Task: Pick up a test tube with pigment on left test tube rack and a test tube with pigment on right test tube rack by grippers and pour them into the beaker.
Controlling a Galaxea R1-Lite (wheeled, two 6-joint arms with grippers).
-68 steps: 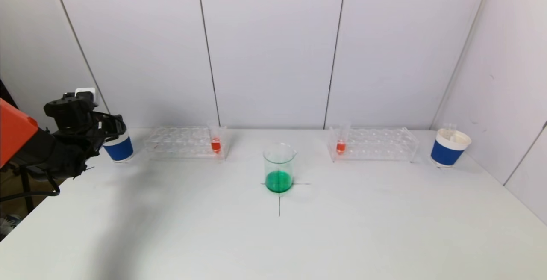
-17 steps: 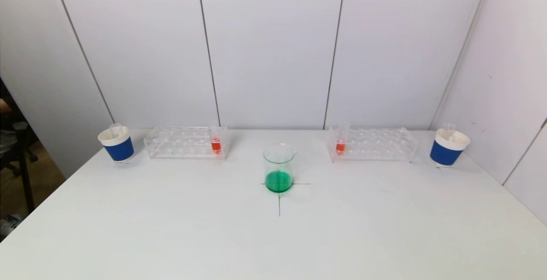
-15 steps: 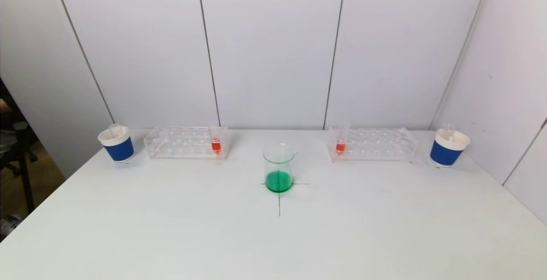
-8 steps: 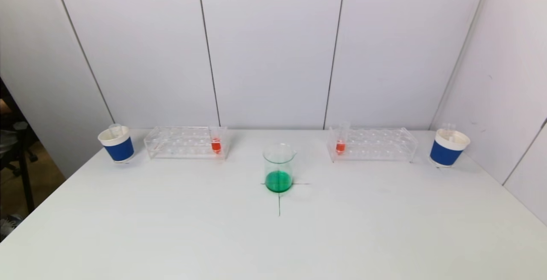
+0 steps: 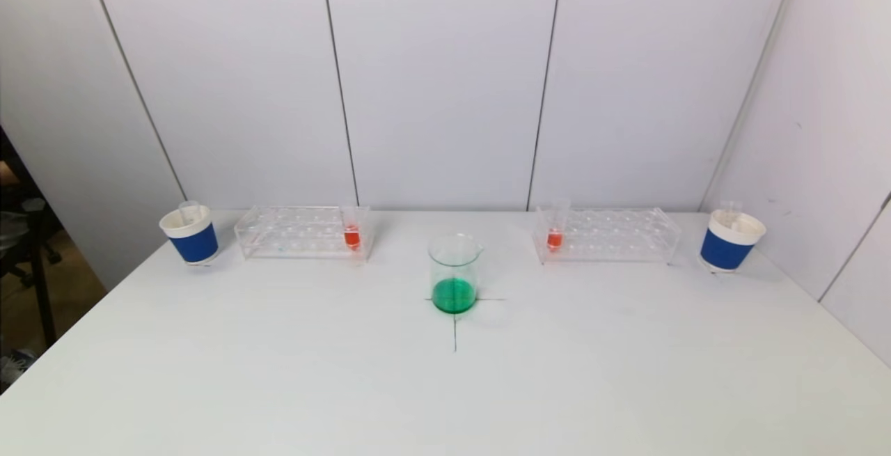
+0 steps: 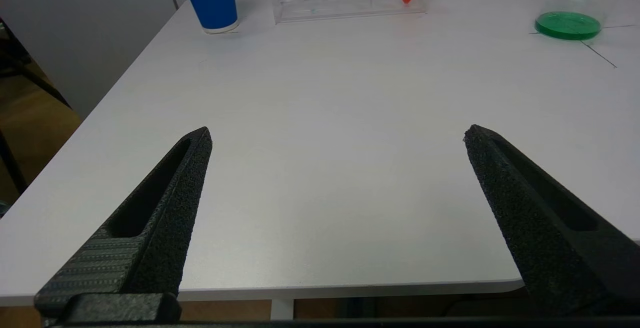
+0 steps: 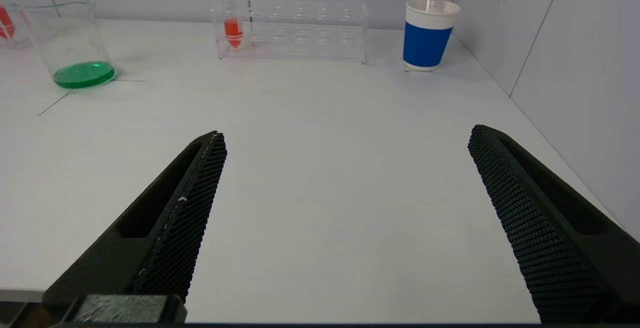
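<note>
A glass beaker with green liquid stands at the table's middle on a drawn cross. The clear left test tube rack holds one test tube with red pigment at its inner end. The clear right test tube rack holds a test tube with red pigment at its inner end. Neither arm shows in the head view. My left gripper hangs open and empty at the table's near left edge. My right gripper is open and empty over the near right part of the table.
A blue paper cup with an empty tube stands left of the left rack. A second blue cup with an empty tube stands right of the right rack, close to the side wall. The white table drops off at left.
Several seconds ago my left arm was at the left blue cup; it has since drawn back out of the head view. Over the last second nothing has moved.
</note>
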